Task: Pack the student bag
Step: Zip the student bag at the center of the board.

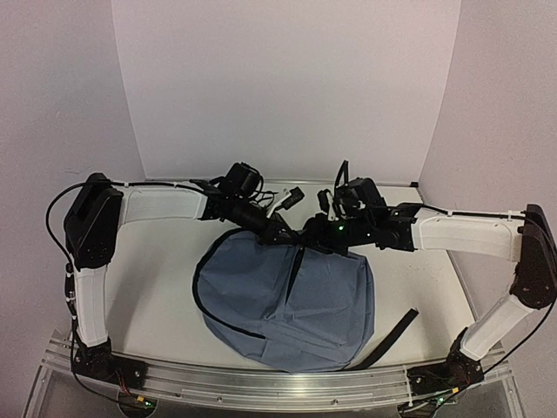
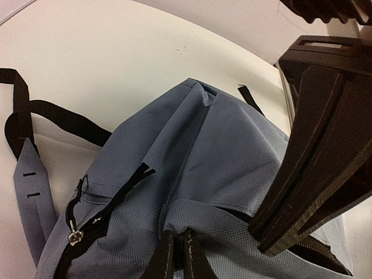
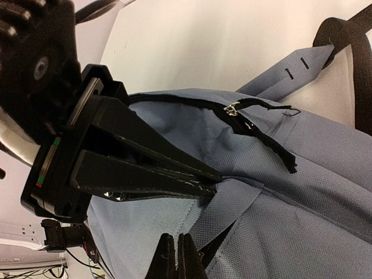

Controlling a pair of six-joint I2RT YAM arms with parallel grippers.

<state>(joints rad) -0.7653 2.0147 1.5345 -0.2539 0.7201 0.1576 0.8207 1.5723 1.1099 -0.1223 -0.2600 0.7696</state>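
Fingertips of both arms, pinched tight on the top edge of the student bag (image 1: pixel 287 300).
It lies flat, centre-low in the top view, on the table (image 1: pixel 157 279); left gripper (image 1: pixel 280 228) and right gripper (image 1: pixel 320 235) clamp its blue fabric almost touching each other, black strap (image 1: pixel 392 335) trailing lower right.

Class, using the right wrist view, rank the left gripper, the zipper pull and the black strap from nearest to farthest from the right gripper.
1. Left gripper, just above, pinching the bag.
2. Zipper pull, higher up.
3. Black strap, top right corner.
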